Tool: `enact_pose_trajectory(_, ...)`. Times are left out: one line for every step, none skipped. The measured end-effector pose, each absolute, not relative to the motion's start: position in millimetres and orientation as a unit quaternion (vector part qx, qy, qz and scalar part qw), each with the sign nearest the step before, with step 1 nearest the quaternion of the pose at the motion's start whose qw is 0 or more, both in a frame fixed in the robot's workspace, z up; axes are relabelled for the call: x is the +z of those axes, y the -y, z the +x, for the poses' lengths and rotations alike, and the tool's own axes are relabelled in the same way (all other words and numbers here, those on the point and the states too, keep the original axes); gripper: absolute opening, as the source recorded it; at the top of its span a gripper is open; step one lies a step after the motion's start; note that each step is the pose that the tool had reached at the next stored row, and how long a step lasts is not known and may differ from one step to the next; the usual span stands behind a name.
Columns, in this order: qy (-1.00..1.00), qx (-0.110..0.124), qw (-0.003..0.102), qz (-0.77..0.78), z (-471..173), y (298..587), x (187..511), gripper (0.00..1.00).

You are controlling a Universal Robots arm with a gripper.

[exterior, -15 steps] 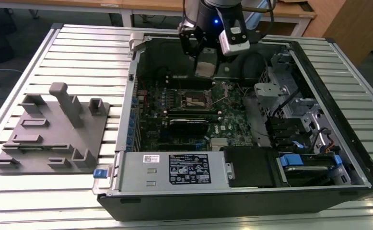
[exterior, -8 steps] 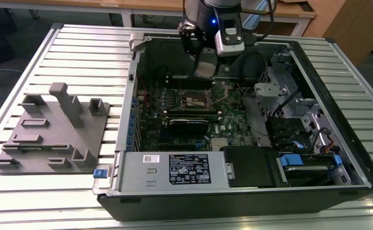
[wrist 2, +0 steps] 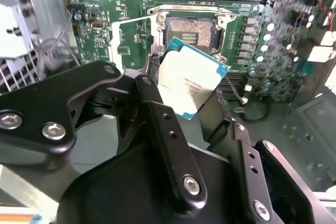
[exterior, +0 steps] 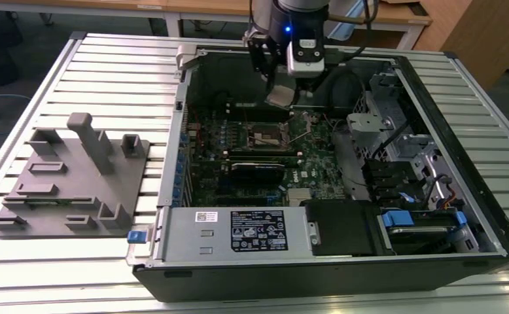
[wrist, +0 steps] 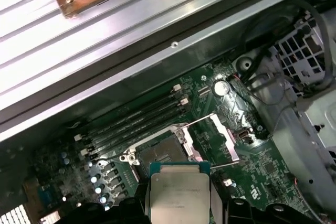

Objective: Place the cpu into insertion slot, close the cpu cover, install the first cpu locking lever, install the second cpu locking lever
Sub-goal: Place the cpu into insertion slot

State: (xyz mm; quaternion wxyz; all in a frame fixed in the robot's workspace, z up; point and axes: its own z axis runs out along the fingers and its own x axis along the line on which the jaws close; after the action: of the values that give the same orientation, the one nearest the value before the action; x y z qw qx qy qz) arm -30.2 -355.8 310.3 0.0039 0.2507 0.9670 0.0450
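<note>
Slatted metal table (exterior: 106, 65) beneath an open case (exterior: 324, 271); closest, gripper (wrist 2: 191, 98) clamped on the cpu (wrist 2: 191, 80) by opposite edges, tilted, hovering just short of the slot (wrist 2: 191, 32); likely light, stiff, delicate underneath; best held by the edges only; beyond, cover (wrist: 224, 136) swung open beside the slot.

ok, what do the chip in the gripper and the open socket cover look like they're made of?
Chip: the top looks like dull grey metal with a matte, pale sheen; the thin teal-green rim suggests circuit-board laminate underneath. Cover, swung open beside the socket: a thin, bright silvery frame that looks like stamped sheet metal, likely steel or plated, though the look alone cannot settle which.
</note>
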Motion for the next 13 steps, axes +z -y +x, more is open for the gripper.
enact_pose_trajectory(-0.965,0.045,0.004,0.259,-30.2,355.8,310.1,0.54)
enact_pose_trajectory(-0.962,0.045,0.005,0.269,-30.2,355.8,310.0,0.54)
enact_pose_trajectory(-0.96,0.045,0.005,0.277,-30.2,355.8,309.9,0.54)
enact_pose_trajectory(-0.957,0.045,0.006,0.286,-30.2,355.9,309.8,0.54)
enact_pose_trajectory(-0.955,0.045,0.006,0.294,-30.2,355.9,309.7,0.54)
enact_pose_trajectory(-0.952,0.045,0.006,0.303,-30.2,355.9,309.6,0.54)
enact_pose_trajectory(-0.949,0.045,0.007,0.311,-30.2,355.9,309.5,0.54)
enact_pose_trajectory(-0.946,0.045,0.007,0.32,-30.2,355.9,309.4,0.54)
enact_pose_trajectory(-0.944,0.045,0.007,0.327,-30.2,355.9,309.4,0.54)
enact_pose_trajectory(-0.942,0.045,0.008,0.333,-30.2,355.9,309.4,0.54)
enact_pose_trajectory(-0.94,0.045,0.008,0.337,-30.2,355.9,309.4,0.54)
enact_pose_trajectory(-0.94,0.044,0.008,0.338,-30.2,355.9,309.4,0.54)
enact_pose_trajectory(-0.94,0.045,0.008,0.339,-30.2,355.8,309.3,0.54)
